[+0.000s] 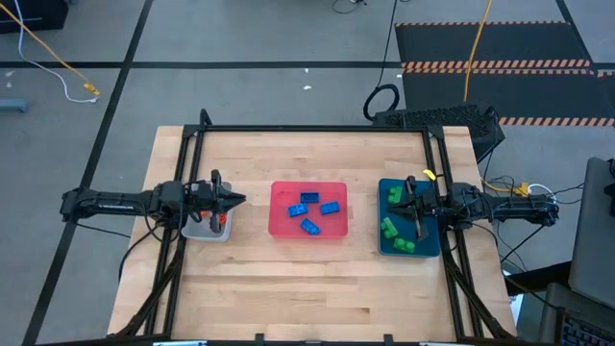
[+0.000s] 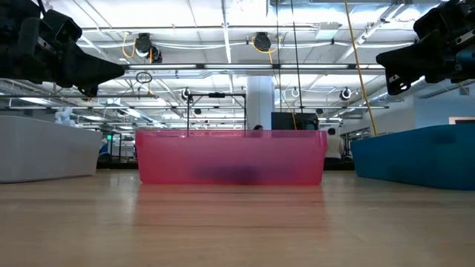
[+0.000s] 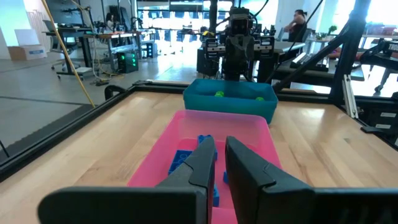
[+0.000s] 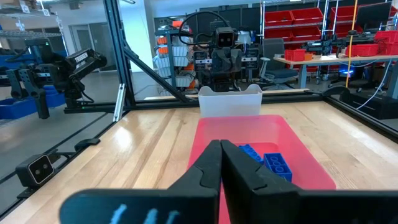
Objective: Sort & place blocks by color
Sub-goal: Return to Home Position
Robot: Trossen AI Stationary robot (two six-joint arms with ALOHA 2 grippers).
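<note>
Several blue blocks [image 1: 307, 204] lie in the pink tray [image 1: 279, 231] at the table's middle; they also show in the wrist views [image 3: 183, 158] [image 4: 273, 163]. Green blocks [image 1: 392, 229] lie in the teal tray [image 1: 384, 248] on the right. An orange block [image 1: 213, 220] rests in the grey tray [image 1: 204, 234] on the left. My left gripper [image 1: 238, 200] hovers above the grey tray's right side, pointing at the pink tray, with a narrow gap between its fingers [image 3: 221, 155] and nothing in it. My right gripper [image 1: 396, 207] hovers over the teal tray, shut and empty [image 4: 221, 155].
The three trays stand in a row across the table's middle: grey [image 2: 44, 148], pink [image 2: 230, 156], teal [image 2: 415, 156]. Bare wood lies on the near and far sides of them. A black frame [image 1: 317, 129] borders the table's far and side edges.
</note>
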